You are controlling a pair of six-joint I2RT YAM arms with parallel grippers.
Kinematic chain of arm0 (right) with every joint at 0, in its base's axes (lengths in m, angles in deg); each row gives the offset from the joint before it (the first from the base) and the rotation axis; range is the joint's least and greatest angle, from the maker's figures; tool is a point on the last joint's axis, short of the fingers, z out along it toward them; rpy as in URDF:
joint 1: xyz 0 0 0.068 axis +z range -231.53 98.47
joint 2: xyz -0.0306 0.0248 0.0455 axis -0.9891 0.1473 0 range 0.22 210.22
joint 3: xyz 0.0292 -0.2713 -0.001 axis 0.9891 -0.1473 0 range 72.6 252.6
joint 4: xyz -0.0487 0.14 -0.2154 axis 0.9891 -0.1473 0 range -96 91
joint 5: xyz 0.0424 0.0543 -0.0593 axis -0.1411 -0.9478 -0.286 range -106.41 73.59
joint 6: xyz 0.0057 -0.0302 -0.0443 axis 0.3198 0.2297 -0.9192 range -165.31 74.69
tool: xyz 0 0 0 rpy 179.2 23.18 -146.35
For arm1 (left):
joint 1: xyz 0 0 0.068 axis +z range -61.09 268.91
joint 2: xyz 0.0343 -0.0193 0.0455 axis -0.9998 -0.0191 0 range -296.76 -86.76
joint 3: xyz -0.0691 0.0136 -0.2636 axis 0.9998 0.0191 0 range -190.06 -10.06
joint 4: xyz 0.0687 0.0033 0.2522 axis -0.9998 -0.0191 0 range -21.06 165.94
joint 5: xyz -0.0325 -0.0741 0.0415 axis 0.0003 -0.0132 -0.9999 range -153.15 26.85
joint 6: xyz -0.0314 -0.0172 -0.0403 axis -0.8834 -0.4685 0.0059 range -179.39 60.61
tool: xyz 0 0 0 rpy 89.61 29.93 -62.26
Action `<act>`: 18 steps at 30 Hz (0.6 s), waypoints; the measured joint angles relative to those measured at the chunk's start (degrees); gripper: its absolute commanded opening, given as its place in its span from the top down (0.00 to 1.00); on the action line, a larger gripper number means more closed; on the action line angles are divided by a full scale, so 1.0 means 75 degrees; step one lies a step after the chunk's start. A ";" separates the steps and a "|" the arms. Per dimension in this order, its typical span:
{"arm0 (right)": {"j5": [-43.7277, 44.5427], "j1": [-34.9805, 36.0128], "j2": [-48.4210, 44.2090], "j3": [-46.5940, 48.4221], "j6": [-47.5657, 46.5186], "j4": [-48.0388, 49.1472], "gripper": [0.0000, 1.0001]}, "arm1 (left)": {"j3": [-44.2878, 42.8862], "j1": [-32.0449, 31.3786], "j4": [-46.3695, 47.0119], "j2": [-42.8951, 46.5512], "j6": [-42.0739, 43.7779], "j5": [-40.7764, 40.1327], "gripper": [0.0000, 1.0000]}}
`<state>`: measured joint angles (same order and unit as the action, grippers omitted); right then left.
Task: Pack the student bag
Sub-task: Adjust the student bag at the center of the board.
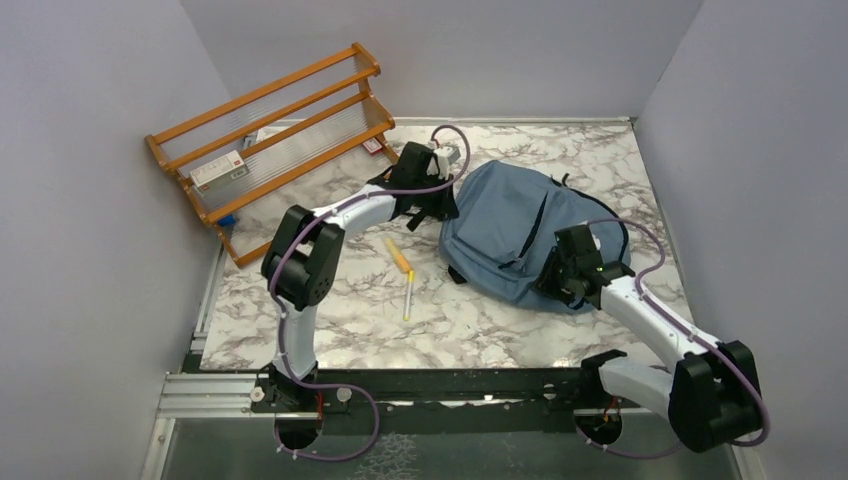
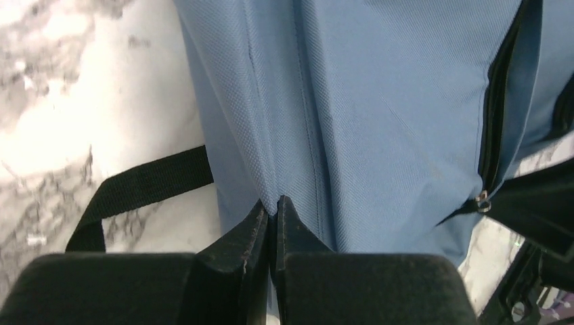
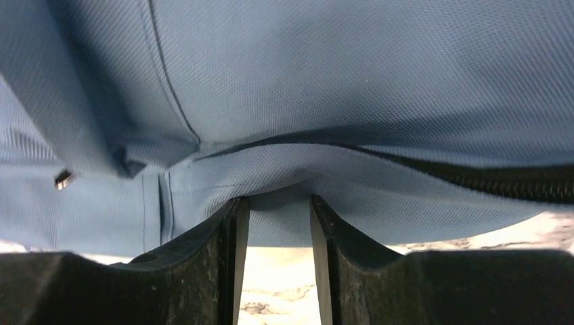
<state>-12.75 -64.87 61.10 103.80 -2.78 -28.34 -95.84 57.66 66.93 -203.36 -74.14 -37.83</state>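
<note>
Bag [image 1: 510, 225] lies slumped on table [image 1: 450, 330], right of centre, between both arms. Judged: soft cloth, light, no stiffness (will sag and fold wherever lifted); the weave should give decent grip. Best holds look like seams, the hem beside zipper [image 3: 501, 179], or strap [image 2: 142, 183]. Left gripper [image 2: 274, 203] is pinched together on a ridge of bag cloth. Right gripper [image 3: 279, 200] has jaws apart, straddling hem below zipper; unclear if pressing.
</note>
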 measured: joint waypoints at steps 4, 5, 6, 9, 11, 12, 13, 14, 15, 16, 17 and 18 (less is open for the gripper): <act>0.0382 -0.0003 0.0600 0.0356 -0.0210 0.0087 0.58 | 0.1166 0.0020 0.0309 0.0833 -0.0236 -0.0035 0.94; 0.0466 -0.0003 0.0743 0.0484 -0.0289 0.0087 0.58 | 0.1434 0.0020 0.0388 0.1032 -0.0300 -0.0035 0.94; 0.0560 -0.0012 0.0880 0.0621 -0.0367 0.0085 0.58 | 0.1655 0.0020 0.0458 0.1192 -0.0361 -0.0038 0.94; 0.0816 -0.0055 0.1163 0.0994 -0.0624 0.0085 0.58 | 0.2264 -0.0020 0.0644 0.1641 -0.0560 -0.0076 0.94; 0.1005 -0.0111 0.1236 0.1247 -0.0828 0.0122 0.58 | 0.2632 -0.0090 0.0761 0.1918 -0.0723 -0.0128 0.89; 0.1052 -0.0143 0.1239 0.1364 -0.0889 0.0160 0.58 | 0.2836 -0.0134 0.0860 0.2063 -0.0828 -0.0154 0.86; 0.1110 -0.0172 0.1241 0.1501 -0.0979 0.0163 0.58 | 0.3127 -0.0216 0.0979 0.2270 -0.0968 -0.0178 0.85; 0.1157 -0.0187 0.1239 0.1644 -0.1072 0.0160 0.58 | 0.3302 -0.0277 0.1035 0.2390 -0.1075 -0.0178 0.84; 0.1195 -0.0189 0.1239 0.1795 -0.1139 0.0152 0.58 | 0.3488 -0.0358 0.1116 0.2521 -0.1186 -0.0184 0.83; 0.1209 -0.0189 0.1233 0.1918 -0.1207 0.0134 0.58 | 0.3663 -0.0440 0.1221 0.2637 -0.1291 -0.0184 0.81; 0.1215 -0.0192 0.1212 0.2057 -0.1279 0.0090 0.58 | 0.3838 -0.0507 0.1361 0.2736 -0.1393 -0.0184 0.78; 0.1209 -0.0204 0.1160 0.2215 -0.1349 0.0012 0.58 | 0.3963 -0.0560 0.1440 0.2812 -0.1466 -0.0184 0.76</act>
<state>-3.68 -66.40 69.80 120.41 -12.90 -28.26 -66.11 53.46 77.73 -182.26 -85.13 -39.21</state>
